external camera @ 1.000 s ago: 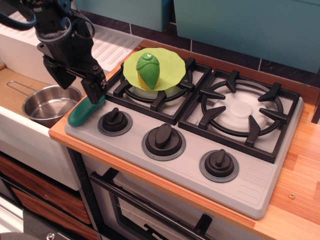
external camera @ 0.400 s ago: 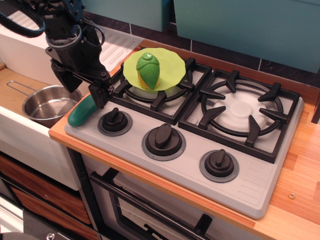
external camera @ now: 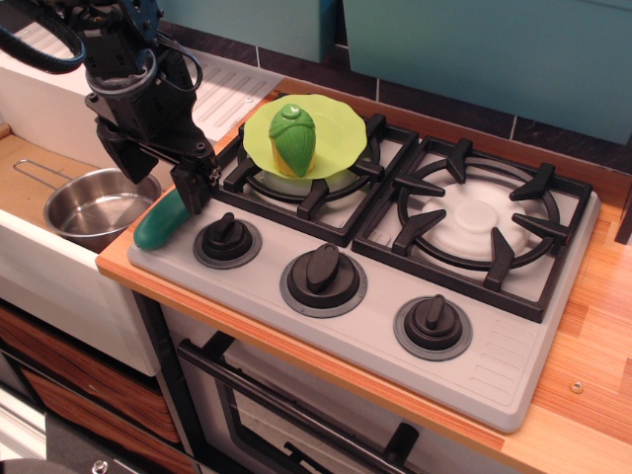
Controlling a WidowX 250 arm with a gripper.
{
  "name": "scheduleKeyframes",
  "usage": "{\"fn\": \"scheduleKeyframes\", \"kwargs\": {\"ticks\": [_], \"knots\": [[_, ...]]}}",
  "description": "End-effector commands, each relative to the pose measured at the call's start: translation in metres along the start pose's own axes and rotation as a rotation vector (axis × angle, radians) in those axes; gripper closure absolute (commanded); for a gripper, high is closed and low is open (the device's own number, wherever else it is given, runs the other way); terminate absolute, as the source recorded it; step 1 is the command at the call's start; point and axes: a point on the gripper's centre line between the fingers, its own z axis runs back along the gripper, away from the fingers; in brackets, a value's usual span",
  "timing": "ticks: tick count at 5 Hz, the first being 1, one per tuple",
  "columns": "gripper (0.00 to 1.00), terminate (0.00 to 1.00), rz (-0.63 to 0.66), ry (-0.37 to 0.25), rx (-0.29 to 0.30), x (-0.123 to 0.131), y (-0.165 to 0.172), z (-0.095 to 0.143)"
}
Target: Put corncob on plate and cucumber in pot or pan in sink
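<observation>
The corncob (external camera: 292, 138) stands on the lime-green plate (external camera: 341, 123), which rests on the stove's back left burner. The dark green cucumber (external camera: 158, 225) lies on the stove's front left corner, next to the sink. My black gripper (external camera: 158, 178) hangs just above the cucumber's far end with its jaws apart. One finger (external camera: 195, 186) covers that end and the other finger (external camera: 123, 158) is over the sink side. The shiny steel pot (external camera: 94, 205) with its wire handle sits in the sink (external camera: 39, 267), left of the cucumber.
The stove's three black knobs (external camera: 323, 272) line its front. The right burner grate (external camera: 479, 222) is bare. A ribbed white drainboard (external camera: 232, 89) lies behind my arm. Teal cabinets (external camera: 474, 49) stand along the back wall. The wooden counter edge (external camera: 592, 326) runs to the right.
My gripper has shifted slightly to the right and turned, so its finger now covers the cucumber's far end. The cucumber, the corncob and the pot have stayed in place.
</observation>
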Motion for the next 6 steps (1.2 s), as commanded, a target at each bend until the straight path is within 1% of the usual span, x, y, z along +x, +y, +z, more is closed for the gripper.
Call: {"fn": "scheduleKeyframes", "kwargs": {"ticks": [1,2,3,5,6], "knots": [[0.00,0.00,-0.054,-0.144,0.040,0.001,0.005,-0.022],[0.00,0.00,-0.067,-0.179,0.048,-0.002,0.008,-0.029],[0.00,0.00,-0.068,-0.185,0.052,-0.003,0.009,-0.030],[0.00,0.00,-0.060,-0.188,0.040,-0.006,0.008,-0.034],[1.00,0.00,-0.052,-0.170,0.027,-0.004,0.009,-0.034]]}}
